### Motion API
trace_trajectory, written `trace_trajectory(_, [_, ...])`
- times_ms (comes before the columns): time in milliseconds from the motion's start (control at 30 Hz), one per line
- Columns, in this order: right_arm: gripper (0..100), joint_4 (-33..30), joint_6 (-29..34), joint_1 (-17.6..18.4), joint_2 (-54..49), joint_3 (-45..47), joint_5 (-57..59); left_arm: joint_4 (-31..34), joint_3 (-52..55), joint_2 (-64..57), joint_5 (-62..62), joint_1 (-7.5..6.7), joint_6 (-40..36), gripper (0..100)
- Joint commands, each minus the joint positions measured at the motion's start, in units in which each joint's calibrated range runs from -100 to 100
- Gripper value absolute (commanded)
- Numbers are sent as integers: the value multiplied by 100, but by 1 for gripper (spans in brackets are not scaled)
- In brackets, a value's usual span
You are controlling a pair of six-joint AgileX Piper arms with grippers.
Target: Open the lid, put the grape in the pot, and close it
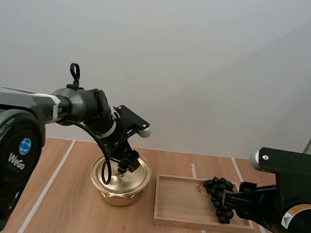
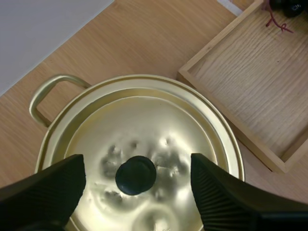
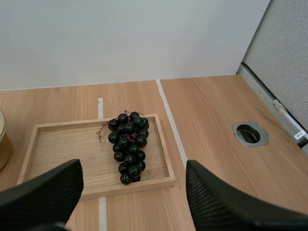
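Note:
A gold pot [image 1: 119, 183] stands on the wooden table with its gold lid [image 2: 144, 139] on. My left gripper [image 1: 126, 165] hangs just above the lid, open, its fingers [image 2: 45, 190] on either side of the black knob [image 2: 135, 174] without touching it. A bunch of dark grapes [image 1: 220, 197] lies at the right end of the wooden tray [image 1: 180, 204]. The grapes [image 3: 128, 147] lie ahead of my open right gripper [image 3: 132, 202], which is held back from the tray's [image 3: 57, 154] near edge. In the high view the right gripper [image 1: 235, 204] is beside the grapes.
The tray [image 2: 250, 91] sits close to the right of the pot. White tape lines [image 1: 47, 183] run across the table. A round metal grommet [image 3: 250, 134] is set in the table to the right of the tray.

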Motion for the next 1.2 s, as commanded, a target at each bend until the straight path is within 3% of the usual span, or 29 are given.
trace_trajectory(0, [100,-44,-27,-16,4,-30,-27,58,-153,205,-8,-21,-86,100])
trace_trajectory(233, [100,-44,-27,-16,4,-30,-27,58,-171,393,143,-21,-93,100])
trace_trajectory(267, [100,-44,-27,-16,4,-30,-27,58,-171,393,143,-21,-107,93])
trace_trajectory(300, [100,-73,-27,-16,4,-30,-27,58,-171,393,143,-21,-139,78])
trace_trajectory(333, [100,-114,-27,-16,4,-30,-27,58,-183,393,162,-21,-153,72])
trace_trajectory(367, [100,-158,-27,-16,4,-30,-27,70,-217,393,259,-21,-162,48])
trace_trajectory(433, [100,-258,-27,-16,4,-30,-46,70,-294,379,456,-21,-183,10])
trace_trajectory(467, [100,-303,-27,-16,4,-30,-92,70,-317,379,541,-21,-183,0])
trace_trajectory(800, [100,-830,-18,-16,711,-30,-752,180,-1286,55,2120,-21,-510,0])
trace_trajectory(1167, [100,-1044,3,-16,3152,-30,-2472,180,-2118,-1870,2404,-21,-528,0])
